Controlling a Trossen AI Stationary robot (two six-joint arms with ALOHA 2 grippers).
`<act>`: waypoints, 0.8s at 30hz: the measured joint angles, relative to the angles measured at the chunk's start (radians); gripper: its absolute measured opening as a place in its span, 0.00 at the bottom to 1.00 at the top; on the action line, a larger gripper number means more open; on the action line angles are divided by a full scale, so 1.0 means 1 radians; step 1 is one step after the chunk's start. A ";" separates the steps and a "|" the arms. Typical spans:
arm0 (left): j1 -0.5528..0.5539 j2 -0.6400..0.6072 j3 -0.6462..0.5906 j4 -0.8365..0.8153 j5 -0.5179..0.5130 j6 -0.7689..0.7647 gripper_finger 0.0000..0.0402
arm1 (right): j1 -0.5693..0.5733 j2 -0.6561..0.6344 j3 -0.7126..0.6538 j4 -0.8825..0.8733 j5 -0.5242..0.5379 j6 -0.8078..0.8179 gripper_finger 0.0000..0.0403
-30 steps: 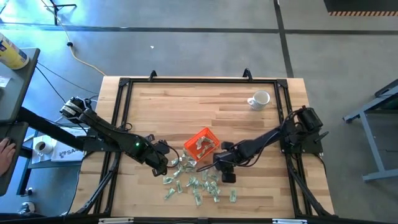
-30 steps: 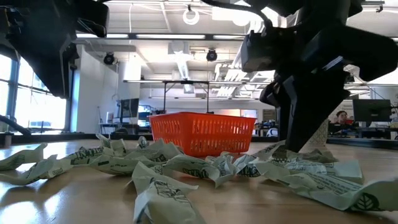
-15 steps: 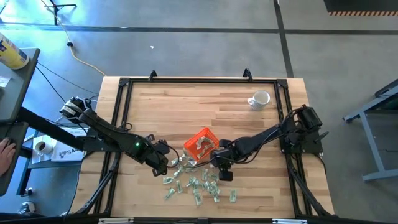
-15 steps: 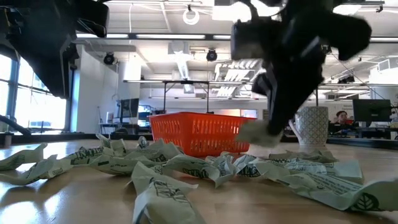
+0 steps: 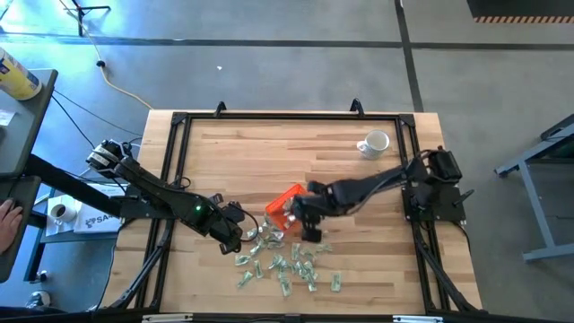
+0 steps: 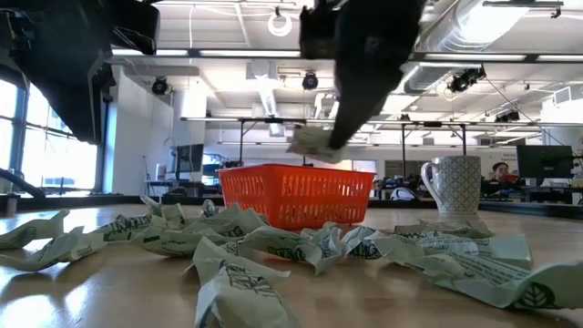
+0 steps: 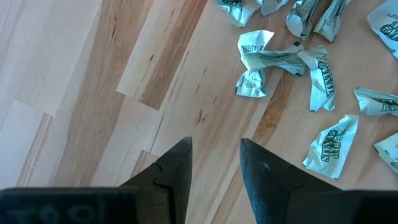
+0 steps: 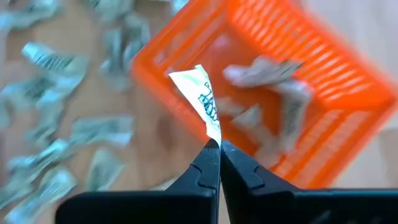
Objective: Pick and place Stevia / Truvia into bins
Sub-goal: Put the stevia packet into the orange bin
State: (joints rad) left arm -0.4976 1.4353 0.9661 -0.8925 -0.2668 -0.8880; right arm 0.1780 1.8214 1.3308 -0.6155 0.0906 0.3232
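Many crumpled pale green and white sachets (image 5: 285, 265) lie heaped on the wooden table in front of the orange tray (image 5: 285, 196); they also show in the low view (image 6: 273, 241). Some sachets (image 8: 261, 71) lie inside the tray (image 8: 311, 74). My right gripper (image 5: 302, 215) is shut on one sachet (image 8: 202, 96) above the tray's near edge. That sachet also shows in the low view (image 6: 314, 141), above the tray (image 6: 296, 194). My left gripper (image 5: 240, 235) is open and empty over bare wood (image 7: 214, 155), left of the heap (image 7: 273, 59). My right gripper pinches the sachet by its one end (image 8: 213, 135), between the very tips of its two fingers (image 8: 205, 168). The rest of the sachet sticks out beyond the fingertips. It is lifted clear, above the tray's rim.
A white mug (image 5: 374, 144) stands at the table's far right, and shows right of the tray in the low view (image 6: 453, 185). A black frame (image 5: 179, 121) runs round the tabletop. Bare wood lies far and left of the tray.
My right gripper has risen from the heap at the tray's right near side with one sachet. It has gone toward the table's far left, over the tray. The sachet is lifted clear of the table. The left arm has kept still.
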 joint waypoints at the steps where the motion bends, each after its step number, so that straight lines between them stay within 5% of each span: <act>1: 0.000 0.000 0.000 0.000 0.000 0.000 0.42 | -0.022 0.000 0.000 0.002 -0.012 -0.017 0.00; 7: 0.000 0.000 0.000 0.002 0.000 0.000 0.42 | -0.118 0.014 0.000 0.000 -0.128 -0.103 0.08; 13: 0.000 0.000 0.000 0.003 0.000 -0.011 0.42 | -0.116 0.010 0.000 -0.013 -0.118 -0.102 0.35; 19: 0.000 0.000 0.000 0.003 0.001 -0.019 0.42 | -0.011 -0.011 -0.017 -0.182 -0.084 -0.234 0.58; 24: 0.000 0.000 0.000 0.003 0.001 -0.019 0.42 | 0.072 -0.011 -0.129 -0.158 -0.116 -0.189 0.60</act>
State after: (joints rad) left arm -0.4976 1.4353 0.9657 -0.8896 -0.2657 -0.9070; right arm 0.2504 1.8100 1.2020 -0.7734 -0.0249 0.1342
